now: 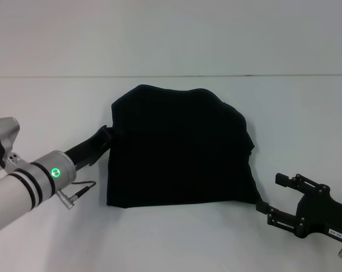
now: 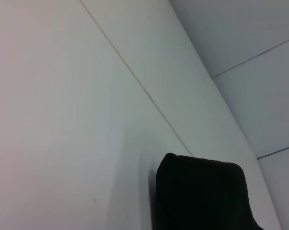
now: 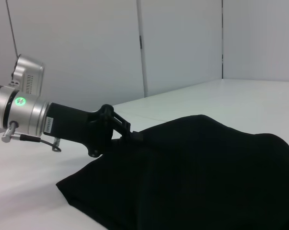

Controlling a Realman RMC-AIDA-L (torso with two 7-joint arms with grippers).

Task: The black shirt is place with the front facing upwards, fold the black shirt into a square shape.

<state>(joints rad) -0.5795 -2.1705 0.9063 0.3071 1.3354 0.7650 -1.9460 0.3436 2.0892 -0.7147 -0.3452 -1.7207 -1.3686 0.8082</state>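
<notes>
The black shirt (image 1: 179, 150), lying folded at mid-bench (image 1: 171, 238), is judged soft, light and limp, best pinched at an edge or corner, as by the left tool (image 1: 110, 134) at its left edge, grip unclear, while the right tool (image 1: 271, 198) stands wide near its right corner.

table (image 1: 176, 238): white, flat | walls (image 3: 182, 43): white panels, thin seams

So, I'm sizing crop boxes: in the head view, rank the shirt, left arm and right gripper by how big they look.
1. Shirt, by far the largest.
2. Left arm; it lies near the camera, so it may look bigger than it is.
3. Right gripper, smallest, its jaws open by the shirt's corner.
</notes>
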